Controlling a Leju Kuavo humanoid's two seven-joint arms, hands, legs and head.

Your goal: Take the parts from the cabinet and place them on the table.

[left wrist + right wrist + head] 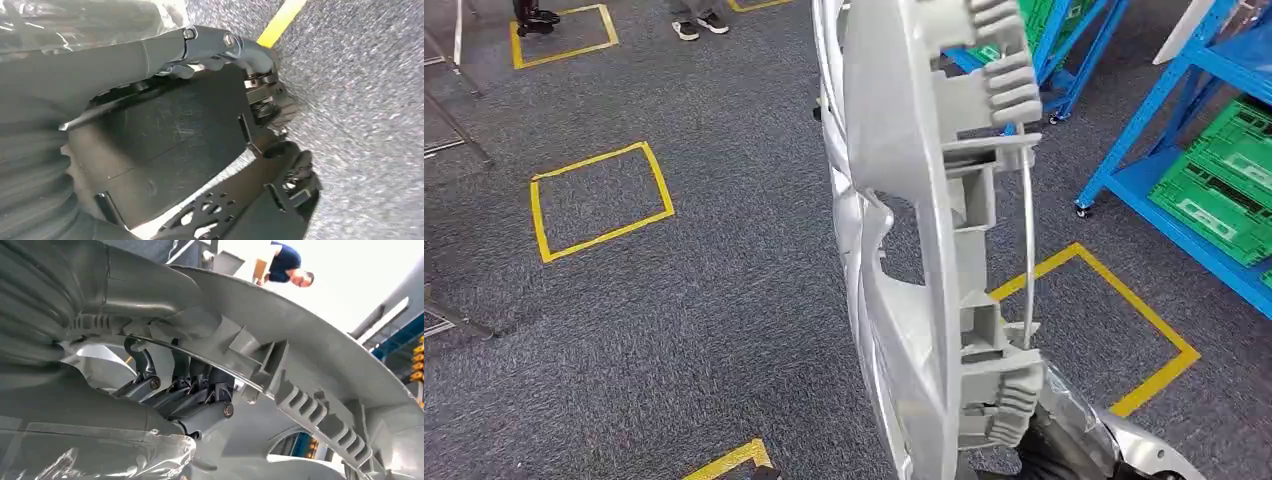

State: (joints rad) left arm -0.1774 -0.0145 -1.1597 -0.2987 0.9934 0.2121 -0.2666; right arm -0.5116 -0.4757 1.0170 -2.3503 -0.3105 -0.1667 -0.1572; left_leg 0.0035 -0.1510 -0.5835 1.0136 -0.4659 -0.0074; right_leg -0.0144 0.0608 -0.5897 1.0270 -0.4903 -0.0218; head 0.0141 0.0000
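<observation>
Grey moulded plastic, the part (924, 250), stands nearly upright in front of our head camera, running from the upper edge of the frame down to the lower edge. It carries ribbed tabs, box-shaped brackets and a thin curved rod along its edge. We read no label, brand or lettering on it in any view.

In the right wrist view, our right hand (185, 390) reaches into an opening of the part (310, 340); its dark fingers (142, 357) hook over the thin rod and the rim beside it, so we report this hand as clamped on the part. The part rises above and away from these fingers. Clear film wraps the arm cover just behind them. A person (285, 265) in a dark top shows beyond the part's rim.

In the left wrist view, our left hand (220, 47) hangs over grey carpet (370, 125), its dark fingers (255, 52) curled inward with nothing visible between them. A yellow tape line (280, 20) lies on the floor just beyond the fingertips.

Further from the right fingers, the head view shows yellow tape squares (599, 200) on the carpet, blue racks (1184, 150) with green crates (1224, 180), and shoes (699, 25) of people standing well apart. No writing on the crates is legible.
</observation>
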